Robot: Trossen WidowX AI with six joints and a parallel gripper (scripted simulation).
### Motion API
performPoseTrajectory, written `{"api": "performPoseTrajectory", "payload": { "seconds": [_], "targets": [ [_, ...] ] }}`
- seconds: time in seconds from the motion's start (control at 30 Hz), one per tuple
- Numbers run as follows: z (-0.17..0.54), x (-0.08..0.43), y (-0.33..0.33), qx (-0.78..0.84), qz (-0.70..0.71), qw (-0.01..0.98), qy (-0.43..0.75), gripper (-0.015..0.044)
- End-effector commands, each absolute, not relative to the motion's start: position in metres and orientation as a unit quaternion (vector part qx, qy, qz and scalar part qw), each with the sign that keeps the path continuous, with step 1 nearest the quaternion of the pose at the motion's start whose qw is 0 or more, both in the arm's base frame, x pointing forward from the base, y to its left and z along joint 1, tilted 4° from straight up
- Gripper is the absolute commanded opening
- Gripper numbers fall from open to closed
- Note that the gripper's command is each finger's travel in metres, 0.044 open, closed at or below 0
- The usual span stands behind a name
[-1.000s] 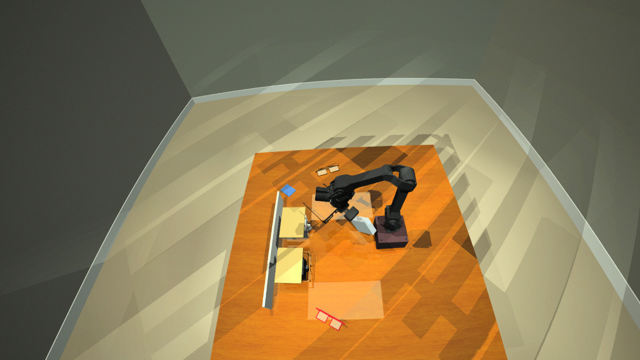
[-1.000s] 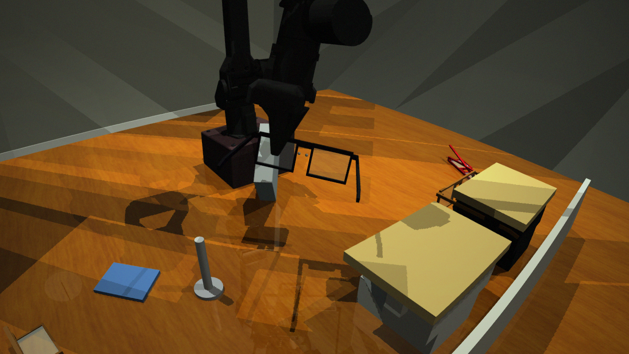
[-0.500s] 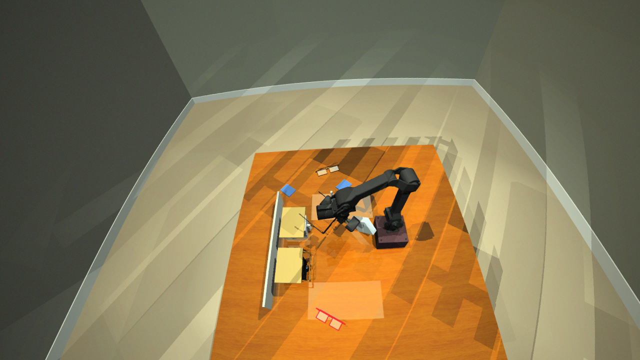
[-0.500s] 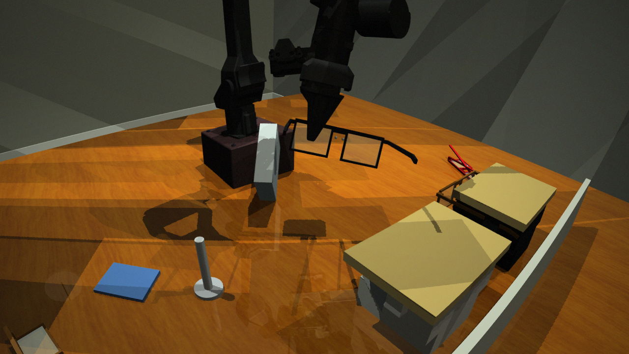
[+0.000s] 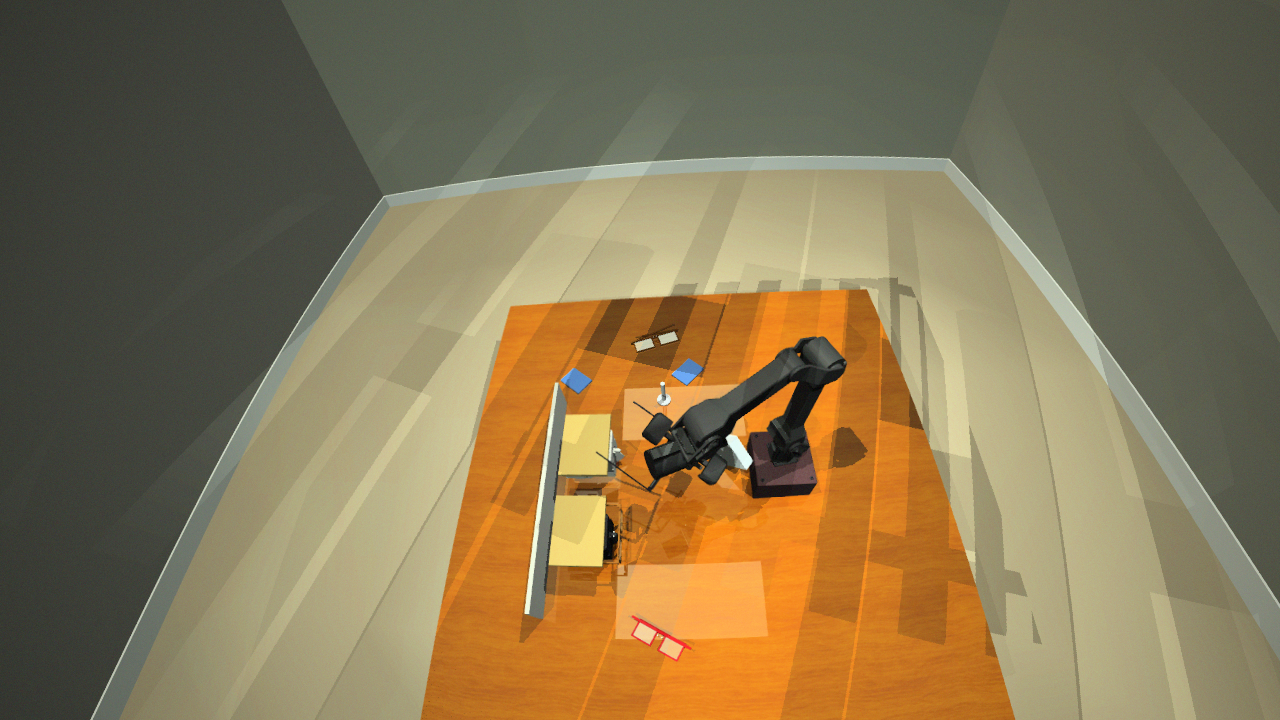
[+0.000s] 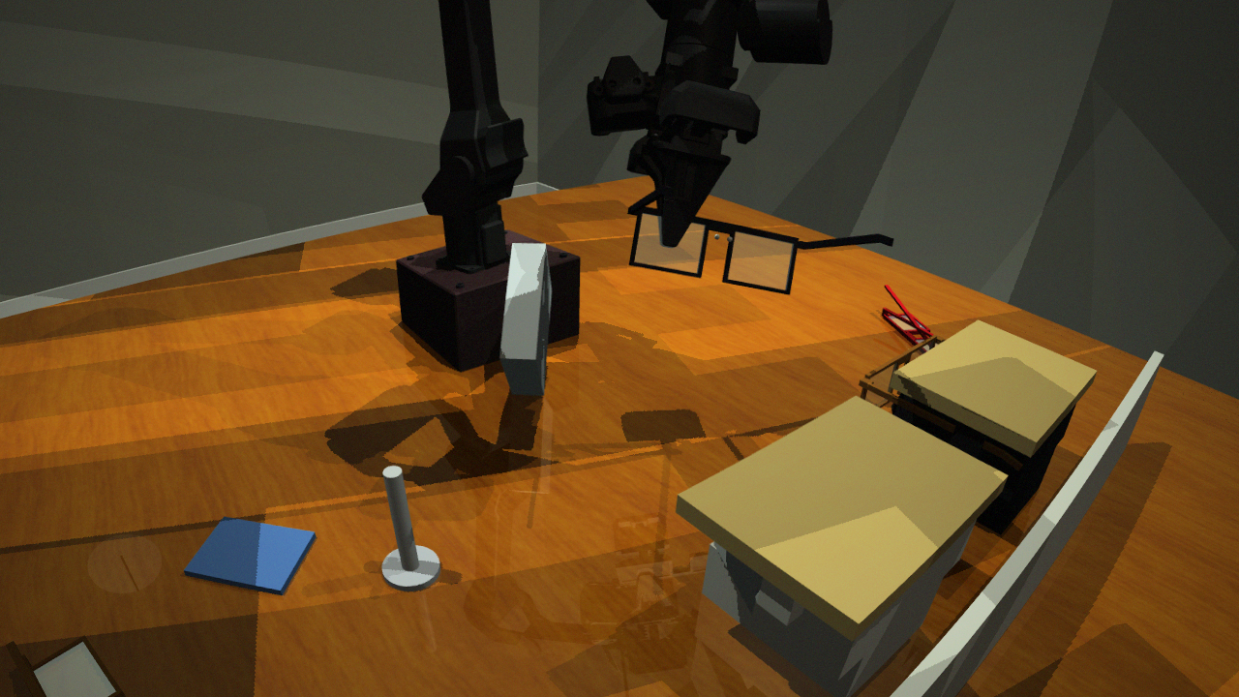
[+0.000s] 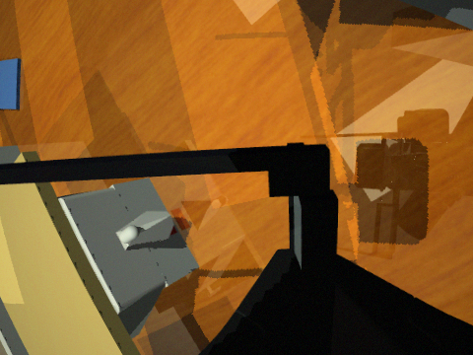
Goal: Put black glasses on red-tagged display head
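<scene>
Tool (image 5: 687, 445) (image 6: 669, 242) (image 7: 300, 264) has the black glasses (image 5: 623, 471) (image 6: 762, 233) (image 7: 148, 162) pinched by the rim, above the counter (image 5: 716, 680) (image 6: 303, 381) (image 7: 222, 99); from the top, grey head (image 5: 614, 456) (image 6: 918, 611) (image 7: 99, 227), prob. my tgt, lies L; temples slant upper L, so I'd straighten yaw first.

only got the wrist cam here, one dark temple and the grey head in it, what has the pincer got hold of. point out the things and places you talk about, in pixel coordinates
Observer: In the exterior view, the pincer (image 5: 677, 452) (image 6: 671, 240) (image 7: 300, 264) is closed on the black glasses (image 5: 624, 471) (image 6: 717, 227) (image 7: 148, 163) at one lens, with the other lens free beside it.

Operator: ok and is anything on the other head

Observer: Yes, the black head (image 5: 611, 537) (image 6: 1031, 472) has brown-framed glasses (image 5: 620, 528) (image 6: 896, 359) across its front.

Operator: any red ones about

Observer: One pair: red glasses (image 5: 644, 622) (image 6: 907, 310) lie on the table, past the black head as seen from the grey one.
</scene>
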State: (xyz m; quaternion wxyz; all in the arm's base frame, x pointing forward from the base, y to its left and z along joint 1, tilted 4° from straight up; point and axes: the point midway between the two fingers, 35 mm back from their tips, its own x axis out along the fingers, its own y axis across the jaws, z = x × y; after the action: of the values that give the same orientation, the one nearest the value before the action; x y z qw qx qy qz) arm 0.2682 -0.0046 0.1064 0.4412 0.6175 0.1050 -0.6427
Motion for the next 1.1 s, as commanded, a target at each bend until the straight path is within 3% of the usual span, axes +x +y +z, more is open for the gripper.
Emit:
{"api": "performPoseTrajectory", "payload": {
  "seconds": [0.0,1.07],
  "targets": [
    [0.111,0.267,0.009,0.622,-0.627,0.458,0.100,0.0000],
    [0.134,0.234,0.126,0.671,-0.472,0.561,0.113,0.0000]
  ]
}}
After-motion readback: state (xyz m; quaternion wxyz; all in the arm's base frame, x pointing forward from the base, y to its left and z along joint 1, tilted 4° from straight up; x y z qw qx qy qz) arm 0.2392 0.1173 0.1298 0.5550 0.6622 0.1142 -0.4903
